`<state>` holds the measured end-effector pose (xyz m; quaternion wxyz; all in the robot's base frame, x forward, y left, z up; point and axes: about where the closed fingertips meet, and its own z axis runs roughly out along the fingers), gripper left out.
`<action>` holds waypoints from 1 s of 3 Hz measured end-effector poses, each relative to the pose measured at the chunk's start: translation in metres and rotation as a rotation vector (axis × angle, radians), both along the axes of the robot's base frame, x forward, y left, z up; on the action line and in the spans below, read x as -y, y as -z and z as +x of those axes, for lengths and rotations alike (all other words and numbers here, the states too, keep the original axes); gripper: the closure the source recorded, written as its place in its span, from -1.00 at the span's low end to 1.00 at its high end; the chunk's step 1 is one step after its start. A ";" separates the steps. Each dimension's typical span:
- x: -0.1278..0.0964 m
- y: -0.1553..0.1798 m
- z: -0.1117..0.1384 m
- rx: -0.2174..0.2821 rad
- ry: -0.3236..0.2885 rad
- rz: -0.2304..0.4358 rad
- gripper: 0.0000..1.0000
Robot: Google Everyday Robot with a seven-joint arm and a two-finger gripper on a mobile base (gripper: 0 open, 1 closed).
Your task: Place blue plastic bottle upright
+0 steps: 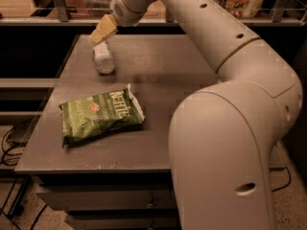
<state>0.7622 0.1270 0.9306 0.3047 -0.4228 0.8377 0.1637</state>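
Note:
The blue plastic bottle (103, 59) lies on its side near the far left of the grey table (163, 75), a small clear ribbed bottle with a pale label. My gripper (102, 31) with tan fingers hangs just above the bottle's far end, at the far left edge of the table. My large white arm crosses the frame from the lower right to the top.
A green chip bag (100, 115) lies flat on the front left of the table. Shelves with packaged goods stand behind the table. My arm hides the table's right side. Cables lie on the floor at the left.

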 end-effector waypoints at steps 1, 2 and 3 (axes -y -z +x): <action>-0.021 0.008 0.015 -0.005 0.015 -0.001 -1.00; -0.038 0.017 0.026 -0.018 0.018 0.003 -1.00; -0.050 0.031 0.035 -0.045 0.024 0.003 -1.00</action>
